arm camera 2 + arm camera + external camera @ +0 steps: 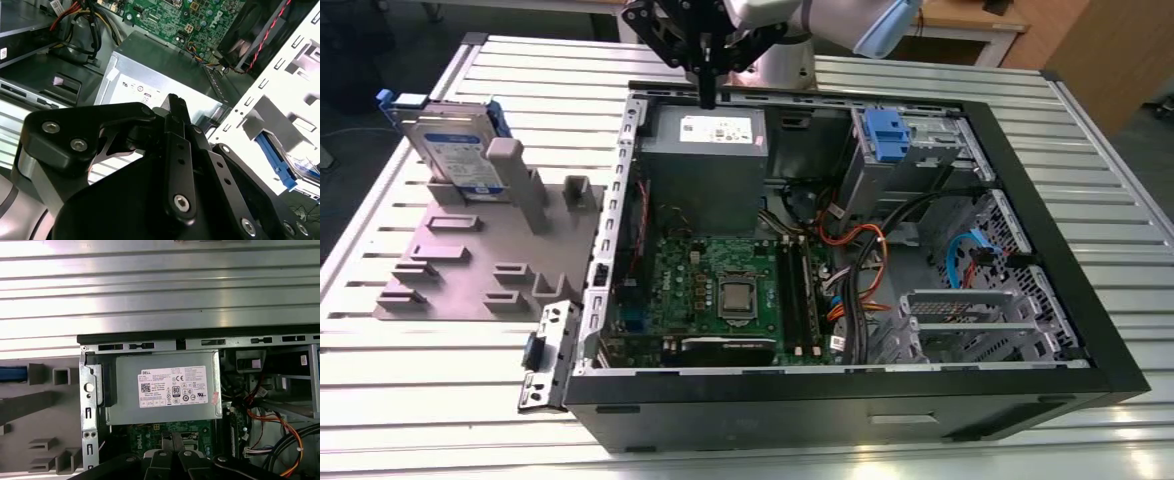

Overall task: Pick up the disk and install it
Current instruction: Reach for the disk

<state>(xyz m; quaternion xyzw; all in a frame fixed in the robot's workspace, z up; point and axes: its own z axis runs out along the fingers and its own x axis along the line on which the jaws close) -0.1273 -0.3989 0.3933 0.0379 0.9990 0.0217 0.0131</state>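
So, going from the exterior view's left to its right: dark floor point(347, 70) at the edge, then the slatted metal table point(440, 400) carrying everything. On its left part sits a grey fixture point(467, 260) with blocks and slots. The disk point(454, 150) stands on edge at the fixture's far corner, label facing out, blue rails on its edges, well apart from the gripper point(708, 98). Next is the open case point(854, 390), lying flat with its side off. The gripper hangs over its far-left corner, just above the PSU point(707, 170), fingers together and nothing between them. The second wrist view shows the gripper point(175, 102) the same way over the PSU point(160, 60), and the first wrist view has the gripper point(171, 437) near the PSU point(165, 390). Further right in the case: green board point(720, 290), orange cables point(854, 240), blue latch point(887, 135) on the drive cage. Wooden furniture point(1101, 50) stands beyond the table's far right corner.
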